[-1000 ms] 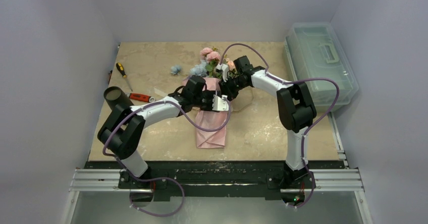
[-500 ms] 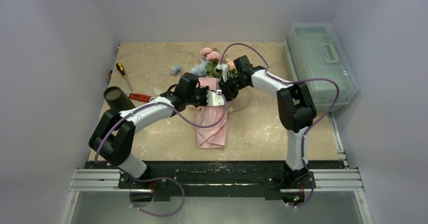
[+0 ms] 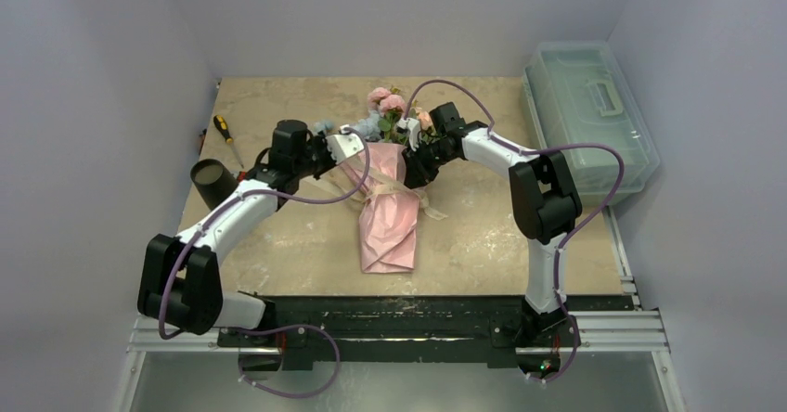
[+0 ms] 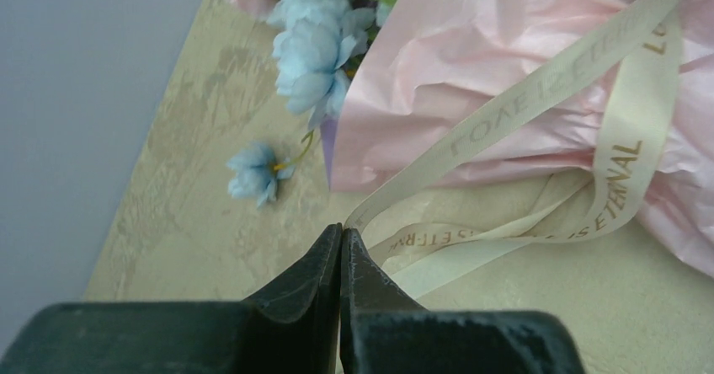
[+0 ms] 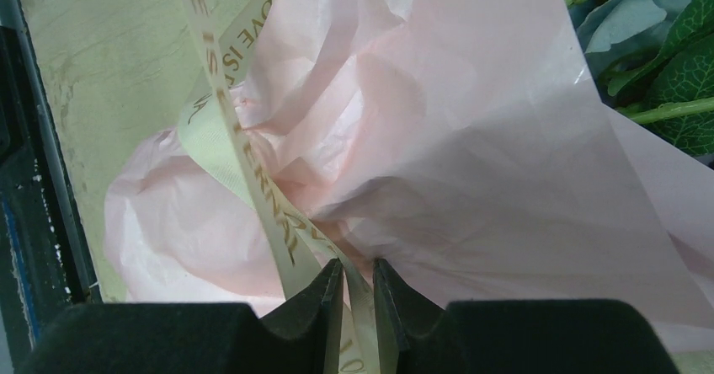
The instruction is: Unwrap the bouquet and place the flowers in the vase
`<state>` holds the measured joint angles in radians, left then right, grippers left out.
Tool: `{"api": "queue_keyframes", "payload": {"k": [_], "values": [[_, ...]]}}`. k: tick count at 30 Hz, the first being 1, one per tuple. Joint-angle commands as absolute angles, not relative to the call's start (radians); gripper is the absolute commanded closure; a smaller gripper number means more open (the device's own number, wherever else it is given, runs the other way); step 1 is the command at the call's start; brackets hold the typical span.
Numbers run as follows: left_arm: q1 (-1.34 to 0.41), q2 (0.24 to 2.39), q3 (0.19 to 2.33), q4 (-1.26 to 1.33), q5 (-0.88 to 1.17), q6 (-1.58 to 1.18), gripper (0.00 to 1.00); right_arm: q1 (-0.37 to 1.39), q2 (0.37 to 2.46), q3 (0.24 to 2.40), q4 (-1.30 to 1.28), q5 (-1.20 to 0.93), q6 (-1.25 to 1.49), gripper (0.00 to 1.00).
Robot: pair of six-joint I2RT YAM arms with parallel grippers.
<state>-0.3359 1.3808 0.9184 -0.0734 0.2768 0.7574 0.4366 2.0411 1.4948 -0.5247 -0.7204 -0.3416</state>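
The bouquet of pink, peach and pale-blue flowers in crinkled pink paper (image 3: pixel 390 225) is laid lengthwise in the middle of the beige marbled surface (image 3: pixel 483 236). Its blooms are turned toward the far wall and its folded paper tail toward the arm bases. A cream ribbon printed with gold lettering (image 4: pixel 539 96) is wound round the waist of the paper.

The left claw (image 4: pixel 340 239) is seen shut, its black fingertips pressed together on one end of that ribbon. From the tips the ribbon is drawn in a straight strand up across the pink paper, while slack loops are left lying on the surface beside it. From above, this claw (image 3: pixel 353 148) is found just left of the bouquet's upper part.

The right claw (image 5: pixel 359 273) is closed to a narrow gap, with a strand of the ribbon (image 5: pixel 221 130) pinched between its fingertips, hard against the crumpled paper. In the overhead view it (image 3: pixel 415 166) is seen at the bouquet's right side, below the green leaves.

A single pale-blue flower head (image 4: pixel 253 172) is lying loose on the surface, apart from the bunch. The dark cylindrical vase (image 3: pixel 212 182) is placed near the left edge, well apart from the bouquet. A yellow-and-black-handled screwdriver (image 3: pixel 223 134) is lying beyond it, and a clear plastic lidded box (image 3: pixel 589 106) is set along the right side.
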Motion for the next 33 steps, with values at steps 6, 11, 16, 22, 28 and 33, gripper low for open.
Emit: {"api": "queue_keyframes", "payload": {"k": [6, 11, 16, 22, 28, 33], "values": [[-0.234, 1.333, 0.893, -0.024, 0.120, 0.553, 1.00, 0.438, 2.037, 1.522, -0.536, -0.724, -0.362, 0.77], [-0.234, 1.345, 0.927, -0.111, 0.326, 0.613, 0.65, 0.438, 2.034, 1.525, -0.540, -0.725, -0.360, 0.77], [-0.326, 1.345, 0.942, -0.119, 0.518, 0.734, 0.37, 0.437, 2.034, 1.526, -0.536, -0.727, -0.349, 0.77], [-0.472, 1.474, 1.036, -0.176, 0.569, 0.854, 0.42, 0.439, 2.034, 1.531, -0.529, -0.732, -0.337, 0.77], [-0.562, 1.592, 1.129, -0.219, 0.569, 0.929, 0.45, 0.438, 2.034, 1.534, -0.530, -0.736, -0.331, 0.77], [-0.600, 1.674, 1.168, -0.263, 0.559, 0.958, 0.45, 0.438, 2.035, 1.539, -0.528, -0.737, -0.325, 0.77]]}}
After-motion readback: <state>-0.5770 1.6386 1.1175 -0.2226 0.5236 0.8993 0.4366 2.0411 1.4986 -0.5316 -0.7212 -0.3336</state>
